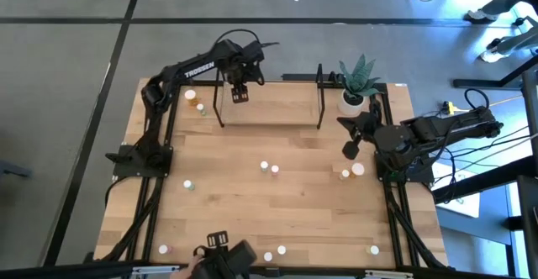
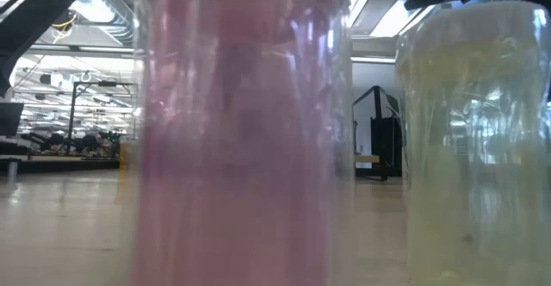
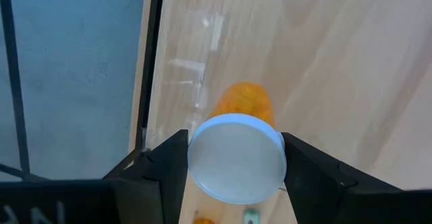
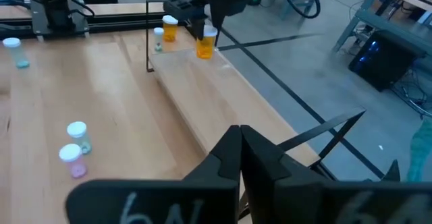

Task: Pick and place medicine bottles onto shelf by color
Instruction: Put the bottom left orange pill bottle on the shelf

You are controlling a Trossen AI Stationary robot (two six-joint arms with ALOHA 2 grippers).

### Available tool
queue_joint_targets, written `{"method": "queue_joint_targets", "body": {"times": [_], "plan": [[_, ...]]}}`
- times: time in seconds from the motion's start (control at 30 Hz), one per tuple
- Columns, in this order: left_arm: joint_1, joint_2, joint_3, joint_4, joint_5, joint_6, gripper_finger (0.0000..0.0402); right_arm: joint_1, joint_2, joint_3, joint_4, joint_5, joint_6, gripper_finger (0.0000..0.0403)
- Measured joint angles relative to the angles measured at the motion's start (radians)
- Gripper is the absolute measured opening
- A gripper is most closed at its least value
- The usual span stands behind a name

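Observation:
My left gripper (image 1: 239, 92) is over the left end of the shelf (image 1: 269, 102), a light board between thin black loops at the table's far side. It is shut on an orange bottle (image 3: 243, 102) with a white cap, which also shows in the right wrist view (image 4: 205, 43). My right gripper (image 4: 239, 146) is shut and empty at the table's right side (image 1: 349, 150). Other bottles stand on the table: an orange one (image 1: 190, 97) and a green one (image 1: 201, 108) left of the shelf, two at the middle (image 1: 269, 169), and two near the right arm (image 1: 351, 172). My left gripper pinches the orange bottle's white cap (image 3: 236, 158) between its two fingers, one on each side. The fingers come from above, pointing down. The bottle stands upright below them over the shelf board (image 4: 202, 82). I cannot tell whether its base touches the board.
A potted plant (image 1: 357, 81) stands at the shelf's right end. More bottles stand along the near edge (image 1: 275, 253), (image 1: 164, 249), (image 1: 374, 250) and at the left (image 1: 188, 184). A pink bottle (image 2: 241, 148) and a whitish one (image 2: 473, 148) fill the low view.

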Motion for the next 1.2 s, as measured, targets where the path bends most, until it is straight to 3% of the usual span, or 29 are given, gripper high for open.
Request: {"method": "queue_joint_targets", "body": {"times": [0.3,0.57,1.2], "plan": [[0.04,0.008,0.0,0.034,-0.002,0.01,0.019,0.0,0.045,0.0,0.014,0.007,0.002,0.001],[0.057,0.008,0.0,0.03,0.005,0.009,0.019,0.0,0.097,0.0,0.028,0.134,0.051,0.001],[0.057,0.008,0.0,0.041,0.006,-0.005,0.019,0.0,0.108,0.0,0.031,0.104,0.05,0.001]]}}
